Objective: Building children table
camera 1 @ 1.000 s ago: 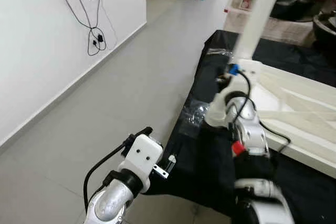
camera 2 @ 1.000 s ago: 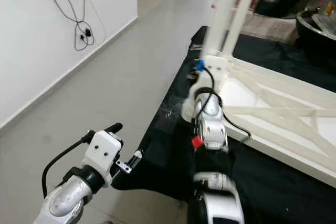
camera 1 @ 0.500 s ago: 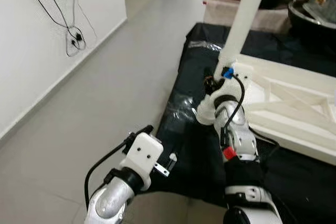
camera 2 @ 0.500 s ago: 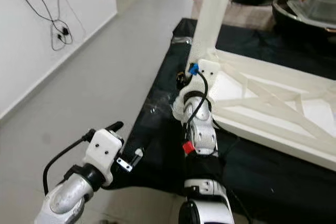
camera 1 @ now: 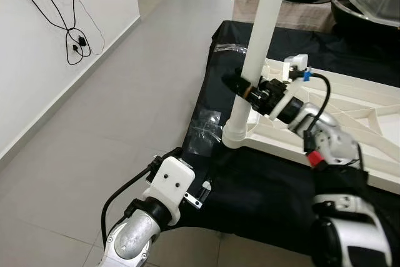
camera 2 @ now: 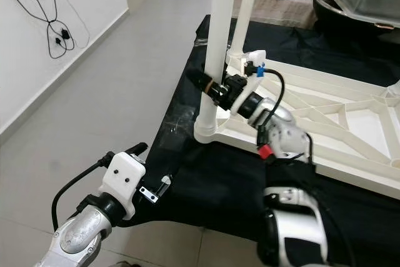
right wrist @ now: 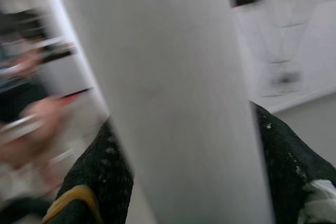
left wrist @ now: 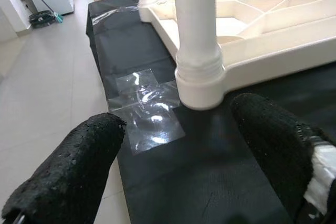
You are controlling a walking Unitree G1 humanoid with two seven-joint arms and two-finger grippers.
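- The step in hand looks like seating a leg: the right tool (camera 1: pixel 240 85) pinches the upright white table leg (camera 1: pixel 259 35) just above its corner socket (camera 1: pixel 235 132) on the upside-down tabletop frame (camera 1: pixel 350 101).
- The left tool (left wrist: pixel 173 156) hangs spread, near the socket – idle over the black mat (camera 1: pixel 262 186).
- Next – probably twisting or pressing the leg home while keeping it vertical.

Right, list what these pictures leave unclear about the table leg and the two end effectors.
- Table leg: its upper end is cut off by the top edge in both eye views.
- Right end effector around the leg: the right wrist view is motion-blurred, so contact with the fingers is unclear.
- Leg socket: how fully the leg is seated is hidden inside the collar.
- Left end effector: its far side is hidden by its white housing in the eye views.
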